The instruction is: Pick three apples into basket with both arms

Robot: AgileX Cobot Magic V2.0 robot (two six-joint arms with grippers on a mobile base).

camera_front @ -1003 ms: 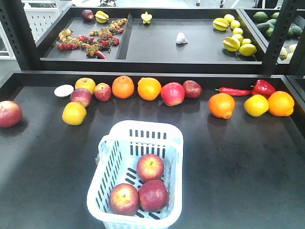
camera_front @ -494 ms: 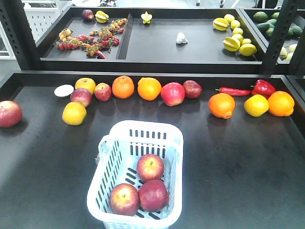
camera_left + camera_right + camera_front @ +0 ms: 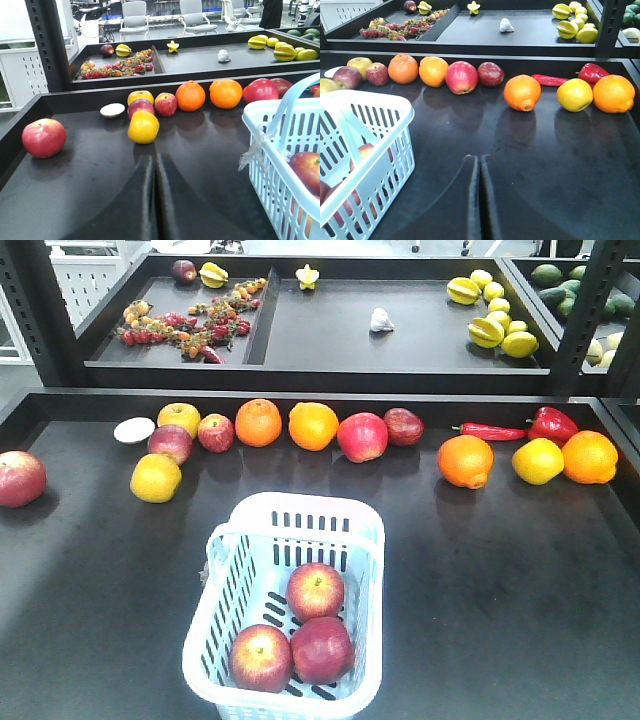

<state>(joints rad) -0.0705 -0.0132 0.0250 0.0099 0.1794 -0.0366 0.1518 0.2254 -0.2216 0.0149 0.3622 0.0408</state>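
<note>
three apples (image 3: 302, 628) in basket (image 3: 345, 508) | left claw (image 3: 154, 165), right claw (image 3: 480, 165) closed, empty | task looks complete | hold arms clear of basket

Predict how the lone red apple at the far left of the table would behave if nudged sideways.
The lone apple looks round and smooth, so it would probably roll rather than slide. Nothing touches it on the table, so little would stop it. It looks rigid, unlikely to deform.

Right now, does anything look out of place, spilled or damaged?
Nothing stands out. The three apples sit inside the upright basket, nothing is spilled, and both grippers are shut and empty. One more apple lies alone at the table's far left edge.
</note>
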